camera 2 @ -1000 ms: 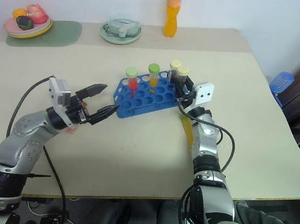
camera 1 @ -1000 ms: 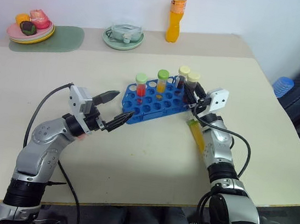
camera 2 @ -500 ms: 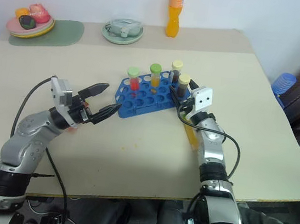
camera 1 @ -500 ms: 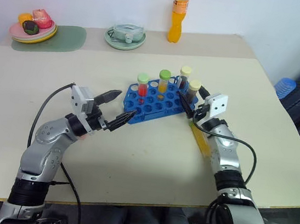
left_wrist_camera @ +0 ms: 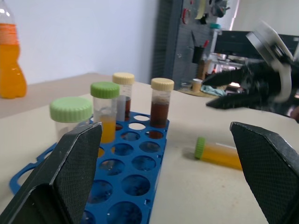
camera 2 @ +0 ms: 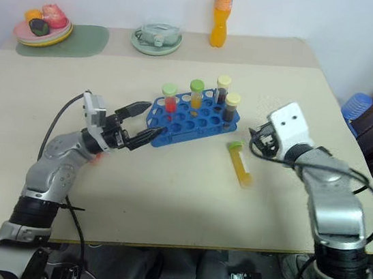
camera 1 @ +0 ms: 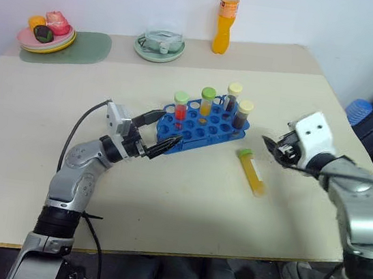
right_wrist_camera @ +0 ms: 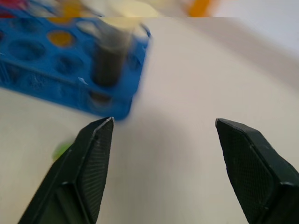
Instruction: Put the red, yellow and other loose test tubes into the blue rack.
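Four capped test tubes (camera 1: pixel 207 102) upright in the blue rack (camera 1: pixel 199 124); one yellow tube (camera 1: pixel 251 172) flat on the table (camera 1: pixel 185 201) just beside. Left gripper (camera 1: pixel 162 132) spread wide, empty, tips at the rack's near corner, perhaps touching. Right gripper (right_wrist_camera: pixel 163 168) parted, empty, beyond the lying tube.

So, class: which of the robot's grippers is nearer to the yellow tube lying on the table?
Right. The right gripper hovers open just beside the lying yellow tube, while the left gripper sits open at the blue rack's left end.
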Robot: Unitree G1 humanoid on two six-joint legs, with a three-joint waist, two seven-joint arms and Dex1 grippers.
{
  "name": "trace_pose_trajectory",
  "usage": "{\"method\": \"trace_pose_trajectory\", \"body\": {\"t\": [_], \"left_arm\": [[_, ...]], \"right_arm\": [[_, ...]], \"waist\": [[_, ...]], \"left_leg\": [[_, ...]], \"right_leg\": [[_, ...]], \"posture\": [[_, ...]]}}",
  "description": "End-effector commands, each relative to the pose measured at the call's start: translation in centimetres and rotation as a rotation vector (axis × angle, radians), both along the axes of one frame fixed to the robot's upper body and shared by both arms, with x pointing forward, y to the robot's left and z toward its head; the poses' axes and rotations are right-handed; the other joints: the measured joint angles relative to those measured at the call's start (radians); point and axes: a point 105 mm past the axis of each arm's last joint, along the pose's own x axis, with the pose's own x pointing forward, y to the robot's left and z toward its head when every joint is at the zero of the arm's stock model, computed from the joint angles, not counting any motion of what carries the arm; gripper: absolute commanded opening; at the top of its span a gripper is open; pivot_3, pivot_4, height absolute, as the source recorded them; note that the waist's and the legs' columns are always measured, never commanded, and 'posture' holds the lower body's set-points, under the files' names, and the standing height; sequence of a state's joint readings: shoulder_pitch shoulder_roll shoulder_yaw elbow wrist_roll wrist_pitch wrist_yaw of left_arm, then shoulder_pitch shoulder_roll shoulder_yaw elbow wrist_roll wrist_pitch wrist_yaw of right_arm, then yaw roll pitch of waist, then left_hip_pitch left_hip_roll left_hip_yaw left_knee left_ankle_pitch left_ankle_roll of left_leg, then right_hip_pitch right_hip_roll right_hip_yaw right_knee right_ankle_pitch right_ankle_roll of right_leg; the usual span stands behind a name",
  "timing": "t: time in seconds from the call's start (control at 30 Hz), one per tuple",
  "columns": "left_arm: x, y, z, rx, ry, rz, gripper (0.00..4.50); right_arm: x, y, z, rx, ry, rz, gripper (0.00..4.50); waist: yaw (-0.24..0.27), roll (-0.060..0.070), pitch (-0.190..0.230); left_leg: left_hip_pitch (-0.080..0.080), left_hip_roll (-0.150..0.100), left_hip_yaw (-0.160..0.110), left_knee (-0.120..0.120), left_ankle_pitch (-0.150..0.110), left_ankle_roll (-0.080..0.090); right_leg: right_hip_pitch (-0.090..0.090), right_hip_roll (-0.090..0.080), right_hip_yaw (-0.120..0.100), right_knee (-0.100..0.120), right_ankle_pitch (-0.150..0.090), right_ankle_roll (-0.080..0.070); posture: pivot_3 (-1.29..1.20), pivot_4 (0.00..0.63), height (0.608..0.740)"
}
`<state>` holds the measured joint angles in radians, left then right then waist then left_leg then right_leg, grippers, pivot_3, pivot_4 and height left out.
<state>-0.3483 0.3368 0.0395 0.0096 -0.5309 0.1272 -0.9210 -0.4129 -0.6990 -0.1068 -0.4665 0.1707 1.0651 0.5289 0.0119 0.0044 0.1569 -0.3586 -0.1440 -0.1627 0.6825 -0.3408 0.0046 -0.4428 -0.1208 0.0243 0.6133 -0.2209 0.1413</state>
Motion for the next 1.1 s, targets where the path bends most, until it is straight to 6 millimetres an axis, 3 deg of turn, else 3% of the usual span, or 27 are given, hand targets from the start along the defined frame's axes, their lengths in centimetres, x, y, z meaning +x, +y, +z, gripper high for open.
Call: {"method": "trace_pose_trajectory", "body": {"t": [0.03,0.2,0.43,0.63,0.83,0.93,1.07,1.1], "left_arm": [[0.0,-0.6,0.8,-0.002,-0.049,-0.031,4.5],[-0.1,-1.3,0.6,-0.005,-0.048,-0.06,4.5],[-0.4,-1.2,0.4,0.006,-0.048,-0.062,4.5],[-2.2,-0.6,-0.5,0.068,-0.011,-0.138,4.5],[-3.2,-0.2,-0.9,0.141,-0.003,-0.185,4.5],[-3.4,-0.1,-1.0,0.16,-0.006,-0.189,4.5],[-3.6,-0.3,-1.0,0.163,-0.003,-0.193,4.5],[-3.7,-0.3,-1.0,0.16,-0.001,-0.194,4.5]], "right_arm": [[-1.2,0.2,-0.2,0.084,0.22,-0.057,3.53],[-1.0,0.9,-1.8,0.201,0.43,-0.056,3.53],[-0.4,2.0,-2.9,0.205,0.512,-0.04,3.53],[0.4,3.6,-3.6,0.227,0.583,-0.015,3.53],[0.7,3.7,-5.9,0.193,0.683,-0.065,3.53],[0.6,3.1,-6.9,0.149,0.716,-0.105,2.7],[0.1,2.6,-7.7,0.092,0.736,-0.123,0.88],[0.0,2.5,-7.7,0.076,0.735,-0.119,0.82]], "waist": [[0.002,0.0,0.0],[0.005,0.0,0.0],[0.001,0.0,0.0],[0.0,0.0,0.0],[0.002,0.0,0.0],[0.001,-0.001,0.0],[0.001,-0.002,-0.001],[0.002,-0.002,-0.001]], "left_leg": [[0.0,0.0,0.0,0.0,0.0,0.0],[-0.001,0.0,0.0,0.0,0.0,0.001],[-0.001,0.0,0.0,0.0,0.0,0.001],[-0.001,0.0,0.0,0.0,0.0,0.001],[-0.001,-0.001,0.0,0.0,0.0,0.001],[0.0,-0.001,0.0,0.0,0.0,0.001],[0.0,-0.001,0.0,0.0,0.0,0.001],[0.0,-0.001,0.0,0.0,0.0,0.001]], "right_leg": [[0.0,0.0,0.0,0.0,0.0,0.0],[0.0,-0.001,-0.001,-0.001,0.0,0.0],[0.0,-0.001,-0.001,-0.001,0.0,0.0],[-0.001,-0.001,-0.001,0.0,0.0,0.0],[0.0,-0.001,-0.001,-0.001,0.0,0.0],[0.0,-0.001,-0.001,0.0,0.0,0.0],[0.0,-0.001,-0.001,-0.001,0.0,0.0],[0.001,-0.001,-0.001,-0.001,0.0,0.0]], "posture": [[0.0,0.15,0.74],[0.0,0.15,0.74],[0.0,0.15,0.74],[0.0,0.15,0.74],[0.0,0.15,0.74],[0.0,0.15,0.74],[0.0,0.15,0.74],[0.0,0.15,0.74]]}}
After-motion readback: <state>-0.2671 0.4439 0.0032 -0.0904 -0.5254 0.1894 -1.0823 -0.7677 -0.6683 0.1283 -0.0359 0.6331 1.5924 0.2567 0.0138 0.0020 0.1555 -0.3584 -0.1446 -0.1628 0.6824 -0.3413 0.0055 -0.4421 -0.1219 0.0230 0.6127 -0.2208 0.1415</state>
